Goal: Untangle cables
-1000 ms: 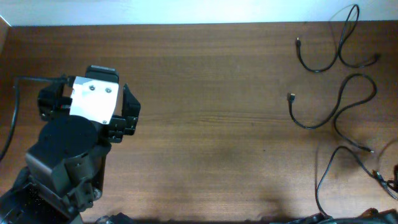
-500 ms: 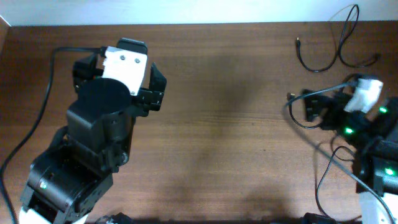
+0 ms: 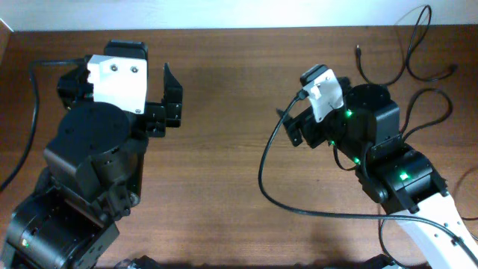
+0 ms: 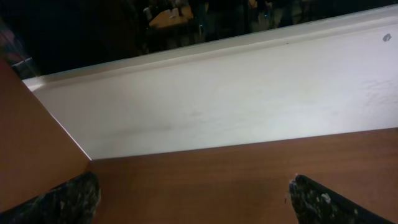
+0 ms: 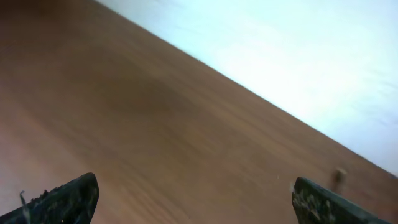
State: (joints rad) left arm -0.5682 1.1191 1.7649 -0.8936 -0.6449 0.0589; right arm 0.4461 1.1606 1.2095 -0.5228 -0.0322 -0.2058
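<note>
Black cables (image 3: pixel 427 9) far right, unmoved; right tool (image 5: pixel 193 199) now out beside them, released like left tool (image 4: pixel 193 199), both empty.

The bench (image 3: pixel 231 172) was smooth reddish-brown wood with a soft sheen. The cables (image 3: pixel 409 56) were thin matt black cords with small metallic plugs. The left fingers (image 4: pixel 68 199) and right fingers (image 5: pixel 68 196) looked dark and coarse-grained.

Overhead top-down; wrists high over table (image 3: pixel 224 164)
</note>
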